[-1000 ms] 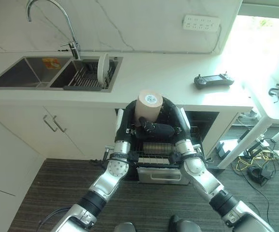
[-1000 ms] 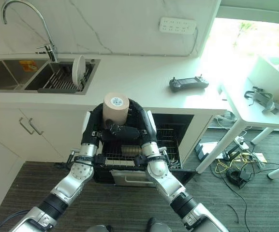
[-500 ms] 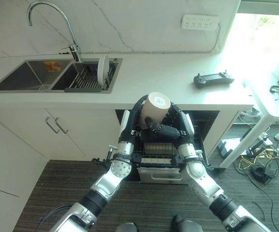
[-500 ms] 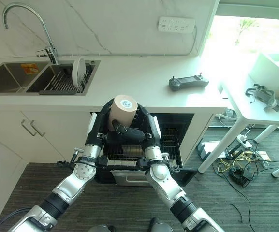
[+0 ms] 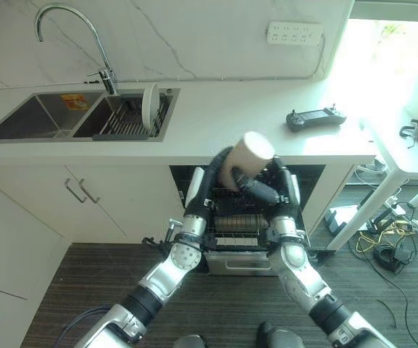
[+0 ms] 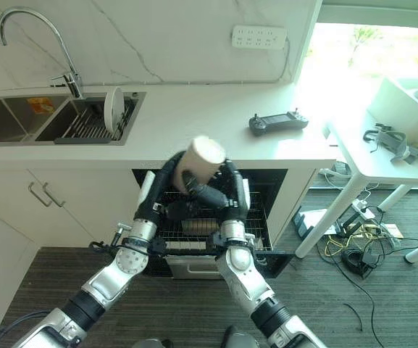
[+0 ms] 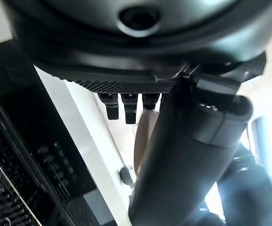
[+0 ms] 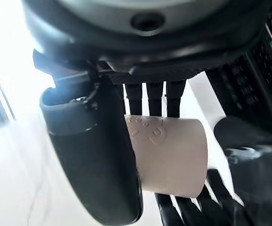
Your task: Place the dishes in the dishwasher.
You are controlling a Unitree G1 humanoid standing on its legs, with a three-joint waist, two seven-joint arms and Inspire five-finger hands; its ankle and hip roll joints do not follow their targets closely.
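Both hands (image 5: 251, 190) up over the open dishwasher's rack (image 5: 237, 225), right fingers (image 8: 154, 101) curled round the tilted cup (image 5: 246, 156), left fingers open, could easily slip out and smash below.

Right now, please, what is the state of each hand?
Left hand: open, holding nothing.
Right hand: closed on the beige cup, held above the open dishwasher.

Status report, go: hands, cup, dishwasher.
Right hand shut on cup, held tilted above the open dishwasher rack. Left hand beside the cup, open. One plate in the sink rack.
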